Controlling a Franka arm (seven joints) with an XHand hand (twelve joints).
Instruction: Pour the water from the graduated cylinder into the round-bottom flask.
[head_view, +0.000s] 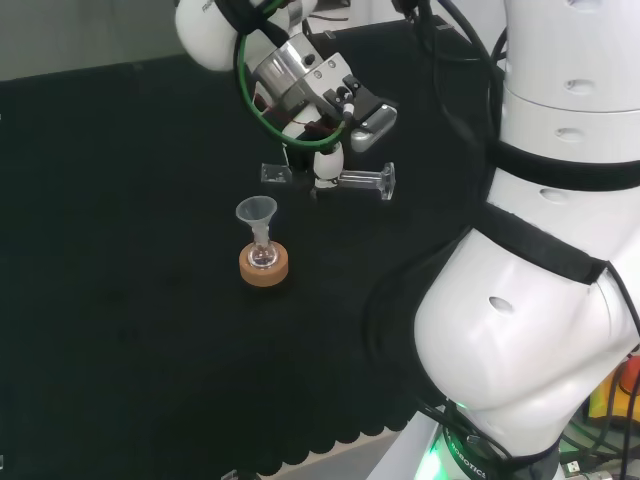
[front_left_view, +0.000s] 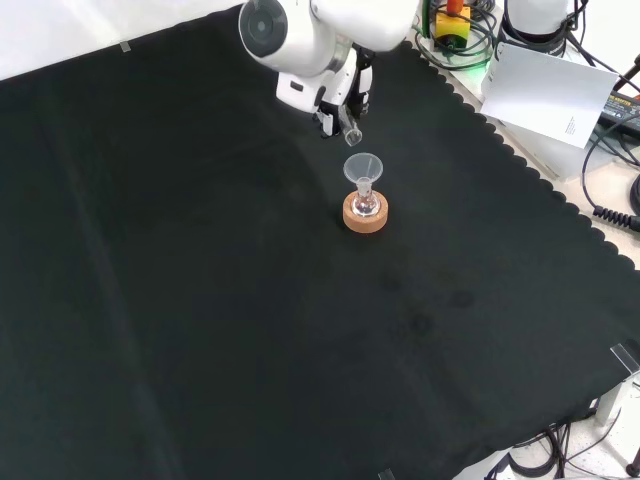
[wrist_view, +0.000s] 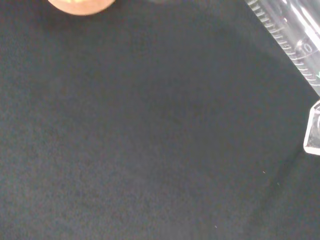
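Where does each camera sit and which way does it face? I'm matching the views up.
Head view: behind and above the base, over white arm links at the robot hand holding the graduated cylinder.
Front view: facing the arm, down on the cloth; an arm link tops it.
Wrist view: past the palm at cloth and cylinder.
Head and front share the funnel in the flask on its cork ring.

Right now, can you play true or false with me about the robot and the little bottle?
1. The hand holds the graduated cylinder lying sideways. True.
2. The round-bottom flask sits on a red ribbed ring. False: it sits on a cork ring.
3. A funnel stands in the flask's neck. True.
4. The cloth is white. False: it is black.
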